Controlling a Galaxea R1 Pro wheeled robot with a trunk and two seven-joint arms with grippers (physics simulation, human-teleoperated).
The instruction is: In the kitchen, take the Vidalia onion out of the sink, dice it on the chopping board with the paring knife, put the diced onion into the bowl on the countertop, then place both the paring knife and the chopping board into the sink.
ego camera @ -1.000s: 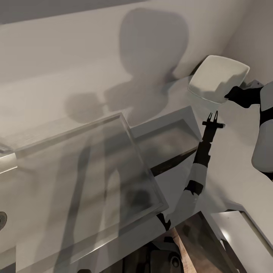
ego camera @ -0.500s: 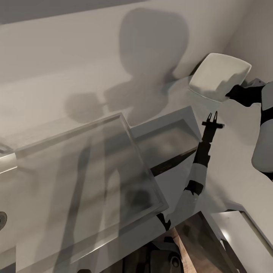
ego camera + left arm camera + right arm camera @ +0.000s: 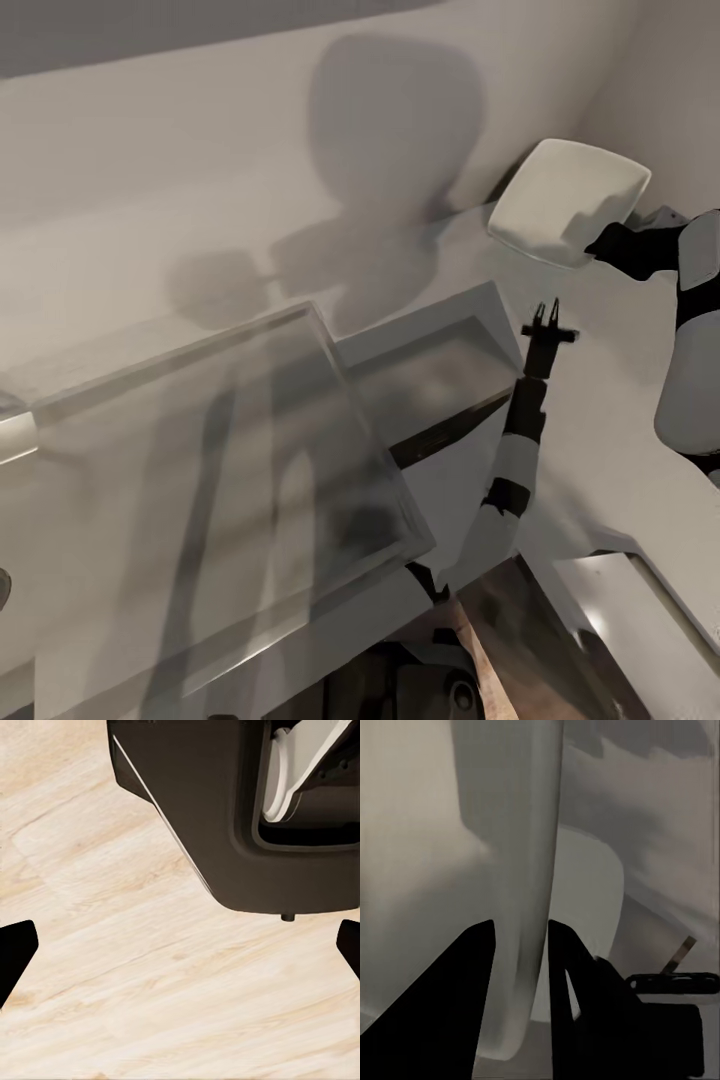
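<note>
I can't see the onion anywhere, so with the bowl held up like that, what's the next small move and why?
Probably lower the bowl level onto the countertop. The right gripper pinches its rim, holding it tilted in the air above the countertop, beyond the sink, and the right wrist view shows the rim between the fingers. The left gripper is open over the wood floor, carrying nothing.

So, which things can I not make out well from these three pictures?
- What lies inside the bowl: in the head view it is tilted, and in the right wrist view I see it almost edge-on between the right hand's fingers.
- The sink basin floor: dim in the head view, partly behind a glossy tilted panel.
- The left hand: not seen in the head view; the left wrist view cuts its fingertips at the edges.
</note>
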